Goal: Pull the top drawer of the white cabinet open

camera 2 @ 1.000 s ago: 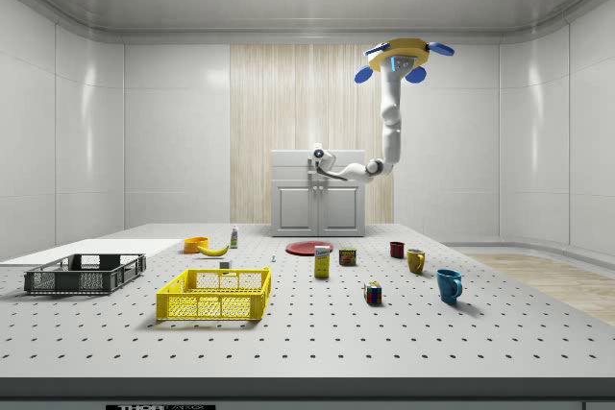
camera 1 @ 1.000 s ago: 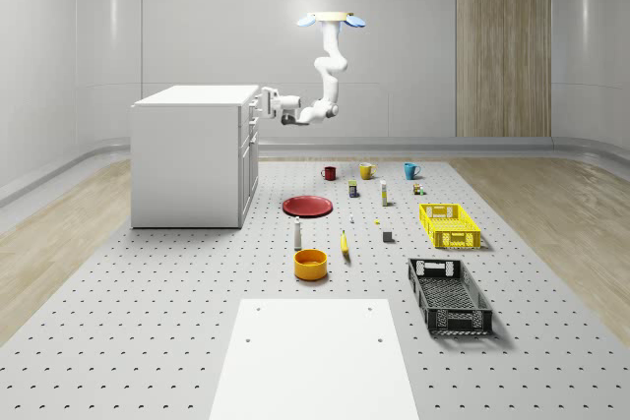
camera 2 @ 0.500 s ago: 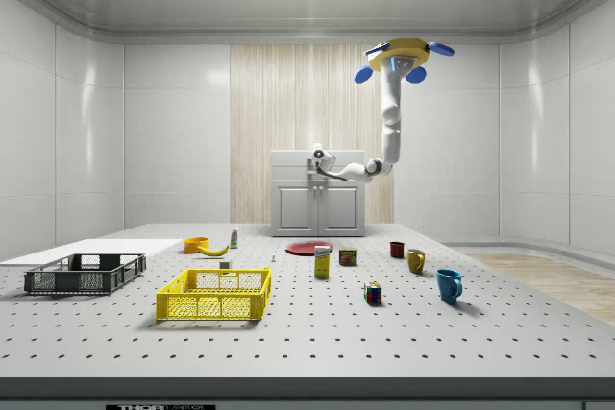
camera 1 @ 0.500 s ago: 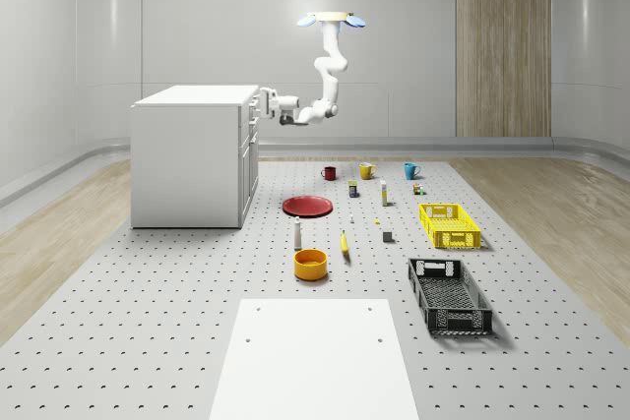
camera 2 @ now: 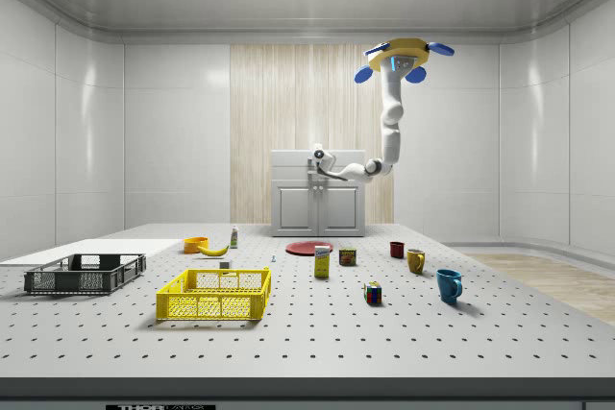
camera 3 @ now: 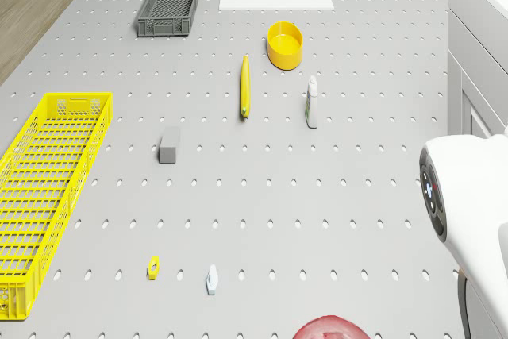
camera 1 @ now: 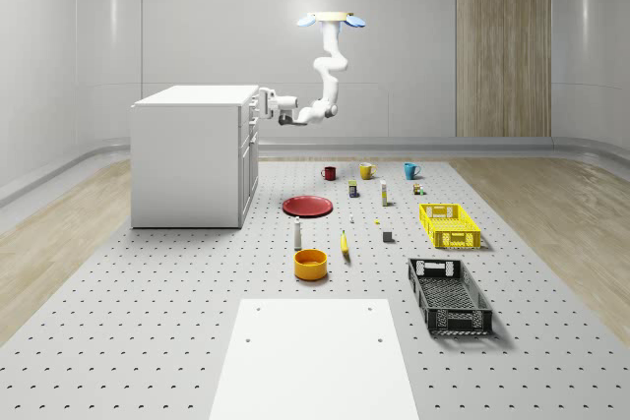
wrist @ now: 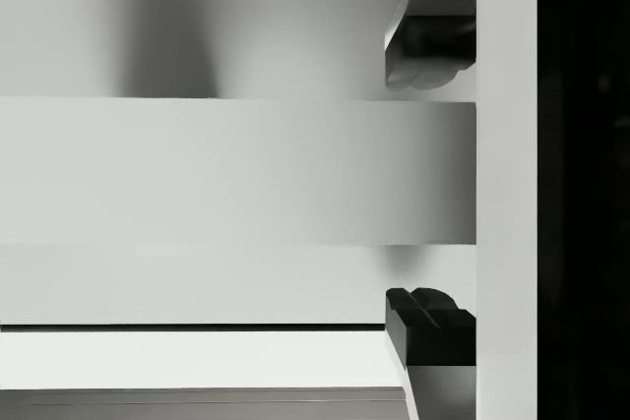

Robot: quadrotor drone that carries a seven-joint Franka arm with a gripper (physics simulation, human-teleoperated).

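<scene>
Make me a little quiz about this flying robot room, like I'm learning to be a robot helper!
1. True or false: the drone sits on top of the white cabinet.
2. Which colour is the bowl near the banana? A red, B orange-yellow, C blue.
3. Fill in: the gripper is at the cabinet's top ____.

Key: 1 false, it hovers in the air in front of the cabinet; 2 B; 3 drawer.
</scene>
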